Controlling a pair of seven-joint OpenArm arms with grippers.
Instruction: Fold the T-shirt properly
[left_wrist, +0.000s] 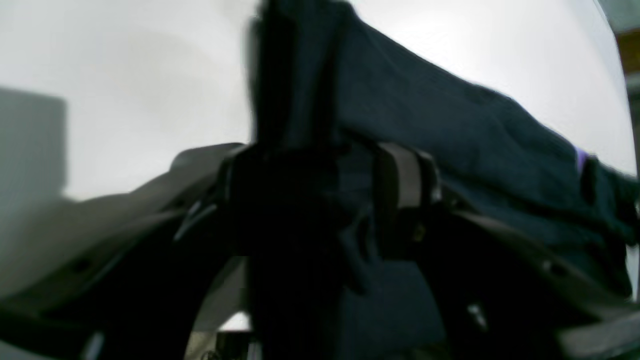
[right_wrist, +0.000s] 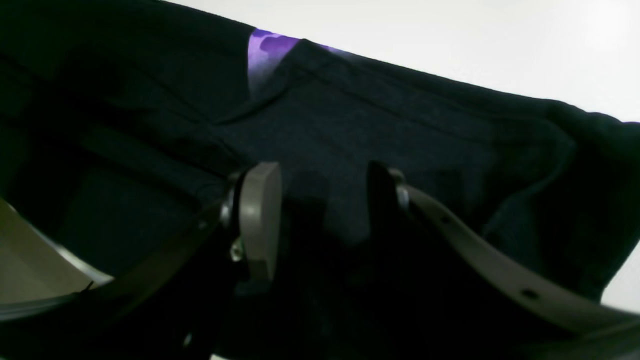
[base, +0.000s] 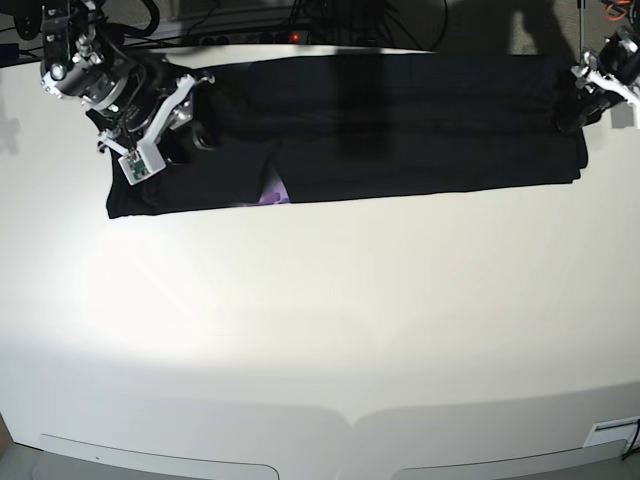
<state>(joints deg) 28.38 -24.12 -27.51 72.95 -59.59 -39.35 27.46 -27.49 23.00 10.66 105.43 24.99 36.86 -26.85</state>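
T-shirt folded into a long band at the far edge of the table.

The T-shirt (base: 400, 130) lies flat on the white table (base: 320, 330), a purple print patch (right_wrist: 262, 50) showing at one fold. The right gripper (right_wrist: 320, 210) rests on the cloth, jaws spread, clamping nothing. The left gripper (left_wrist: 320, 200) has dark cloth between its fingers; whether it grasps cannot be determined.

Matt black knit cloth T-shirt (base: 400, 130) lies on a smooth, slightly glossy white table (base: 320, 330).

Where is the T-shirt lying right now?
In the base view the T-shirt lies as a long band along the table's far edge, between the right gripper and left gripper.
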